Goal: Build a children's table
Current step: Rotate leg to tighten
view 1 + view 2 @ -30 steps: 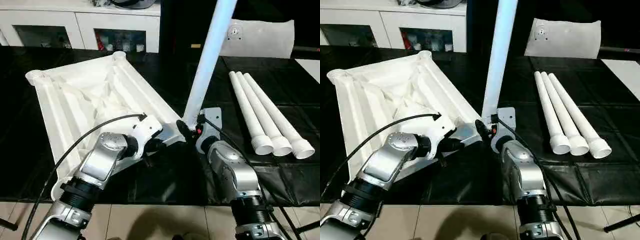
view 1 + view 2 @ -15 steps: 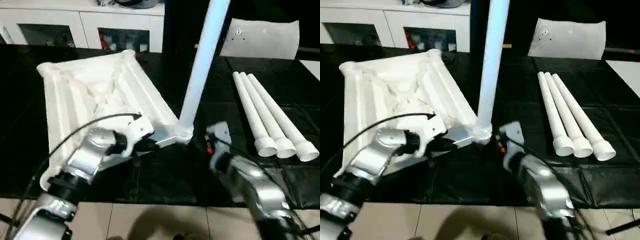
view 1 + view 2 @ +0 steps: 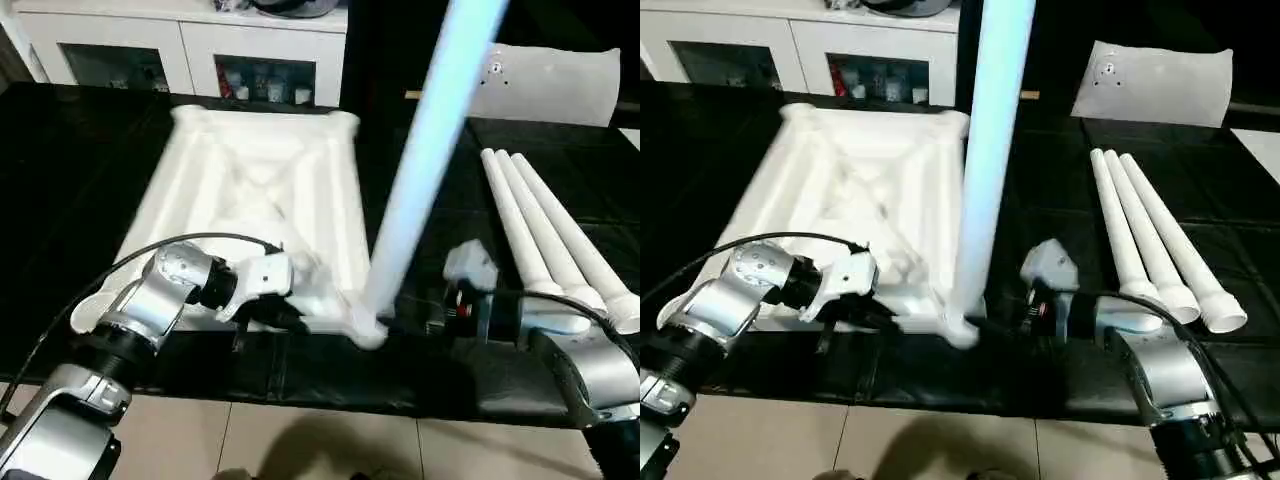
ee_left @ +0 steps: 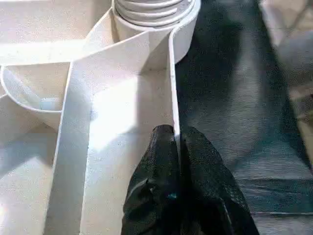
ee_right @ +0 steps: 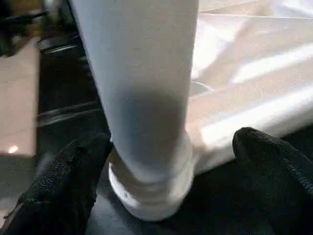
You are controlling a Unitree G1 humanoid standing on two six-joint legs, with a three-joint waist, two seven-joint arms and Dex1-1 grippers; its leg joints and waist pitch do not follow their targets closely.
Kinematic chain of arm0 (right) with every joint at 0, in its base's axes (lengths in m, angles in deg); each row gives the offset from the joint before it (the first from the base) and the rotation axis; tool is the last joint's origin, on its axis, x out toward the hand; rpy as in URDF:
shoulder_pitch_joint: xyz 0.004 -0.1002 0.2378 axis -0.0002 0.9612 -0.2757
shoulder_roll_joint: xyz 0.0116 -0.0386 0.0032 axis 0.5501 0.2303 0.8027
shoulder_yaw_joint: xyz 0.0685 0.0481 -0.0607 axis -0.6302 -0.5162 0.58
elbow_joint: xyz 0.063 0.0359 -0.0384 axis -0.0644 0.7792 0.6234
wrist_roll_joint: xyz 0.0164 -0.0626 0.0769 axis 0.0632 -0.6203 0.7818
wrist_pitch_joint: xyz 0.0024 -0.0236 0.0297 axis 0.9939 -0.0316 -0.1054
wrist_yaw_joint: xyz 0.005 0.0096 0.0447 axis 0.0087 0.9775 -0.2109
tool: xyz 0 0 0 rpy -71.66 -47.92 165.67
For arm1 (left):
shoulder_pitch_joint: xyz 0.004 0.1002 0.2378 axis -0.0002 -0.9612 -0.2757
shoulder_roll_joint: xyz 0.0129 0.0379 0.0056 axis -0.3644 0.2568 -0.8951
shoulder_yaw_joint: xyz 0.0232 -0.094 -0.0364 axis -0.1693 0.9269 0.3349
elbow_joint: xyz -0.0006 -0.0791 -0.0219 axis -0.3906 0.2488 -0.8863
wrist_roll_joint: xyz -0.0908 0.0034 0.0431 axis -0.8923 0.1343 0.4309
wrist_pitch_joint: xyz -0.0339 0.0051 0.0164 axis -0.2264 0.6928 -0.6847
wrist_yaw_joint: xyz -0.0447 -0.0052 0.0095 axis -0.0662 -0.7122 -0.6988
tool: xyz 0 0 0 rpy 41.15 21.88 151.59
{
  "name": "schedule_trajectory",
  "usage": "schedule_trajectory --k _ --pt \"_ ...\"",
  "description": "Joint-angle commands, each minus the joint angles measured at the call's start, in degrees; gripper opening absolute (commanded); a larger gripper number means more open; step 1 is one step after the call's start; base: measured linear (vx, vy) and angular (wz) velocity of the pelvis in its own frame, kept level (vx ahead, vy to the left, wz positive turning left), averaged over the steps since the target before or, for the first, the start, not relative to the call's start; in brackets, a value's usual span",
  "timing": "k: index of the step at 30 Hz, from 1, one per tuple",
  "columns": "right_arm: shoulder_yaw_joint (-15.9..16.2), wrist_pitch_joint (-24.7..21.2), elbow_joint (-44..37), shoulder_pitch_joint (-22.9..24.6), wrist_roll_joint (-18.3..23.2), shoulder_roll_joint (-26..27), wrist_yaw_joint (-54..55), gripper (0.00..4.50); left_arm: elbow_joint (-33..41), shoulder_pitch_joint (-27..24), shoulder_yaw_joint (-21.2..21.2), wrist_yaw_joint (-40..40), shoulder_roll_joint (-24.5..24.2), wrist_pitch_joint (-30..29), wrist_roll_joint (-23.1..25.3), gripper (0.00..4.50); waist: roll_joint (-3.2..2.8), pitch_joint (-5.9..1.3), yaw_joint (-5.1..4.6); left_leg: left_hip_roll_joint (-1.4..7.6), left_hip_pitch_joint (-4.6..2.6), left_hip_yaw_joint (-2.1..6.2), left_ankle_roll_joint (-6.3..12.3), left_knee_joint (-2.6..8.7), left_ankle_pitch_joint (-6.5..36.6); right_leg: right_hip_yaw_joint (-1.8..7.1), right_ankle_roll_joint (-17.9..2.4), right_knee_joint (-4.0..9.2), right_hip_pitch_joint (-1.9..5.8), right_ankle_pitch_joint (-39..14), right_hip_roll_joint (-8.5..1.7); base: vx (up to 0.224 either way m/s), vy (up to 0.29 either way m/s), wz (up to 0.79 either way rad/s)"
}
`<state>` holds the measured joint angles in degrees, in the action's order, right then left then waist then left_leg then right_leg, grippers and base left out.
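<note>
Left gripper [image 4: 177, 142] pinched on tabletop [image 3: 262, 190] rim wall. Right gripper [image 5: 171, 171] spread wide around standing leg [image 3: 425, 160], not touching; leg top cut off.

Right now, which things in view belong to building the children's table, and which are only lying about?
Belonging to the job:
- tabletop, underside up
- standing leg in its near corner socket
- three loose legs lying side by side

Just lying about:
- flat white bag
- white cabinets behind
</note>
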<state>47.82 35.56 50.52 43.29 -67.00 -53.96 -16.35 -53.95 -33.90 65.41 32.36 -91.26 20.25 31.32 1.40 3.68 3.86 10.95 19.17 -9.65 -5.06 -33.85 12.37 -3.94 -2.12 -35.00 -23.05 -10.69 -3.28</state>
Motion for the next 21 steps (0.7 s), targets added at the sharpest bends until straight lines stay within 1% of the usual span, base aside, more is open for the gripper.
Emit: schedule_trajectory --k 1,3,4,5,6,7,8,10,11,12,16,18,21 --pt "1.4 0.9 1.0 -1.4 0.6 -0.4 -2.8 4.30 -0.1 1.4 -3.0 4.0 0.8 2.3 0.6 0.00 -0.20 -4.10 -0.05 2.17 0.58 0.29 4.77 3.38 4.1 3.26 -12.6 3.72 3.81 -7.0 -4.68 0.000 0.000 0.00" --pt "1.9 1.1 1.3 -1.7 0.5 -0.4 -3.7 4.12 -0.4 1.6 -3.2 4.5 0.9 2.6 0.7 0.00 -0.17 -4.08 -0.02 2.20 0.53 0.26 4.65 3.39 4.3 3.26 -12.7 3.75 3.78 -7.3 -4.69 0.000 0.000 0.00" --pt "2.8 1.6 1.7 -1.9 0.3 -0.8 -4.9 4.12 -1.0 2.0 -3.4 5.1 1.0 3.4 0.8 0.00 -0.03 -4.08 0.04 2.16 0.53 0.23 4.59 3.33 4.7 3.24 -12.6 3.82 3.82 -8.0 -4.68 0.000 0.000 0.00" --pt "3.5 2.1 2.2 -2.2 -0.1 -1.0 -5.9 4.09 -1.7 2.4 -3.6 5.6 1.1 4.1 0.9 0.00 -0.09 -4.11 0.16 2.21 0.59 0.28 4.47 3.34 4.6 3.28 -12.4 3.77 3.90 -8.2 -4.75 0.000 0.000 0.00" --pt "3.6 2.2 2.3 -2.2 -0.1 -1.1 -6.1 3.85 -1.8 2.5 -3.7 5.7 1.1 4.2 0.9 0.00 -0.11 -4.09 0.16 2.18 0.55 0.25 4.48 3.33 4.7 3.24 -12.3 3.82 3.84 -8.3 -4.68 0.000 0.000 0.00" --pt "3.8 2.3 2.5 -2.3 -0.2 -1.1 -6.4 3.85 -2.0 2.6 -3.9 5.9 1.1 4.4 1.0 0.00 -0.01 -4.15 0.18 2.18 0.55 0.27 4.45 3.32 4.4 3.25 -12.3 3.73 3.89 -7.9 -4.67 0.000 0.000 0.00" --pt "4.3 2.6 2.9 -2.5 -0.5 -1.3 -7.1 3.75 -2.3 2.8 -4.0 6.2 1.2 4.7 1.1 0.00 0.08 -4.13 0.19 2.15 0.59 0.28 4.47 3.31 4.3 3.21 -12.3 3.70 3.90 -8.0 -4.66 0.000 0.000 0.00" --pt "5.2 3.4 3.7 -3.0 -1.1 -1.7 -8.0 3.67 -2.8 3.1 -4.1 6.8 1.3 5.2 1.1 0.00 0.04 -4.12 0.27 2.14 0.61 0.23 4.41 3.25 4.5 3.22 -12.1 3.77 3.88 -8.6 -4.70 0.000 0.000 0.00" --pt "5.4 3.7 4.0 -3.1 -1.3 -1.7 -8.3 3.57 -3.0 3.2 -4.2 7.0 1.3 5.5 1.2 0.00 0.03 -4.17 0.30 2.18 0.56 0.27 4.29 3.27 4.4 3.21 -12.1 3.75 3.89 -8.7 -4.70 0.000 0.000 0.00" --pt "5.8 4.0 4.4 -3.3 -1.6 -1.9 -8.7 3.33 -3.2 3.3 -4.2 7.1 1.3 5.7 1.2 0.00 0.09 -4.17 0.30 2.17 0.58 0.25 4.28 3.27 4.3 3.23 -12.1 3.73 3.90 -8.5 -4.67 0.000 0.000 0.00" --pt "6.7 4.6 5.7 -4.2 -2.0 -2.2 -10.4 3.18 -4.6 4.0 -4.4 7.6 1.3 6.6 1.3 0.00 0.05 -4.23 0.48 2.14 0.60 0.21 4.59 3.20 3.6 3.16 -12.5 3.53 3.89 -6.9 -4.54 0.000 0.000 0.00" --pt "6.9 4.7 6.0 -4.4 -1.9 -2.3 -10.8 2.91 -5.1 4.2 -4.3 7.7 1.3 7.0 1.3 0.00 0.03 -4.26 0.63 2.15 0.61 0.21 4.59 3.17 3.8 3.16 -12.5 3.54 3.96 -7.2 -4.61 0.000 0.000 0.00" --pt "7.2 4.8 6.4 -4.6 -1.9 -2.4 -11.2 2.76 -5.8 4.5 -4.3 7.8 1.3 7.4 1.4 0.00 0.06 -4.27 0.98 2.18 0.55 0.17 4.47 3.13 3.8 3.19 -12.2 3.57 3.92 -7.6 -4.64 0.000 0.000 0.00"
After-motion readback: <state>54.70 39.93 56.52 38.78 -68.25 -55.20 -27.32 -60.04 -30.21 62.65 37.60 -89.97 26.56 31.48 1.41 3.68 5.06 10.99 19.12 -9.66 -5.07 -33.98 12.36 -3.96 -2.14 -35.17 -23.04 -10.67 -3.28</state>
